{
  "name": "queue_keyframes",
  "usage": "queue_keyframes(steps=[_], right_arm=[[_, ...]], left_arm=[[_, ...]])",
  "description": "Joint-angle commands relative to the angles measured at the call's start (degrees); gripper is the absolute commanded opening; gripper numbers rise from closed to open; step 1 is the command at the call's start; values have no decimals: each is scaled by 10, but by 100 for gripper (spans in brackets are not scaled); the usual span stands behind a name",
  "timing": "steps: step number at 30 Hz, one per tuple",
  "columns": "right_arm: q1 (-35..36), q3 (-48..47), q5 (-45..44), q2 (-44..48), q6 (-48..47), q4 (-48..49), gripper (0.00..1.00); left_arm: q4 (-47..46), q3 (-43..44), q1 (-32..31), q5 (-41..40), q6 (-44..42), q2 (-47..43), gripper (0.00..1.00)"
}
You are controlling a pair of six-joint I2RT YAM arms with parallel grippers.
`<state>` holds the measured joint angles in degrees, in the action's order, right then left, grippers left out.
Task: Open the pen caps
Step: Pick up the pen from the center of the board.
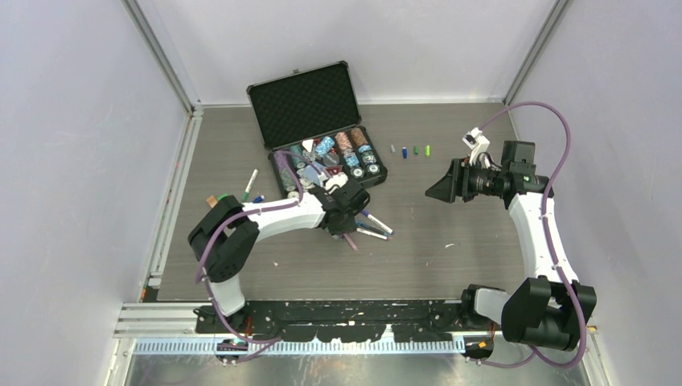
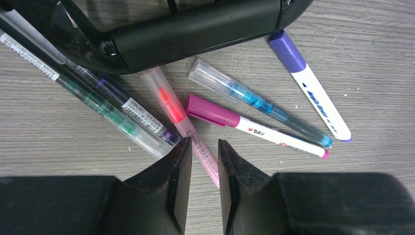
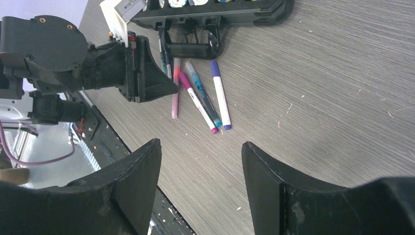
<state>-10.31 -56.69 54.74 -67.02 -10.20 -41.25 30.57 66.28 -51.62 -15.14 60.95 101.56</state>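
Observation:
Several pens lie fanned on the table in front of the case. In the left wrist view a pink pen [image 2: 169,105] with a clear cap points toward me, and my left gripper [image 2: 205,142] straddles its near end; the jaws are narrow, with a sliver of table still showing beside the barrel. Next to it lie a magenta-capped white pen [image 2: 254,128], a teal pen [image 2: 254,100], a purple-capped white pen [image 2: 308,83] and two dark clear-barrelled pens [image 2: 98,100]. Loose pen caps [image 1: 410,150] sit in a short row. My right gripper [image 1: 434,190] hovers open and empty, right of the pens.
An open black case [image 1: 306,100] full of striped chips [image 1: 338,157] stands at the back; its handle [image 2: 195,29] lies just beyond the pens. More pens [image 1: 251,183] lie left of the case. From the right wrist I see the left gripper [image 3: 173,90] over the fan.

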Motion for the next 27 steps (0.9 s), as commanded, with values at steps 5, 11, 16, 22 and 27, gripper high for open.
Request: queue_keyframes(steps=[5, 11, 16, 22, 27], right_arm=[[-2, -19, 8, 1, -6, 5, 66], [-2, -19, 10, 1, -6, 5, 66], [-2, -19, 11, 1, -6, 5, 66], [-2, -19, 12, 1, -5, 5, 66], [-2, -19, 12, 0, -5, 5, 66]], left_arm=[[-12, 5, 3, 5, 10, 11, 27], [3, -3, 3, 0, 15, 8, 27], [-2, -9, 3, 4, 17, 12, 27], [5, -6, 3, 10, 18, 13, 27], [15, -8, 0, 11, 17, 7, 28]])
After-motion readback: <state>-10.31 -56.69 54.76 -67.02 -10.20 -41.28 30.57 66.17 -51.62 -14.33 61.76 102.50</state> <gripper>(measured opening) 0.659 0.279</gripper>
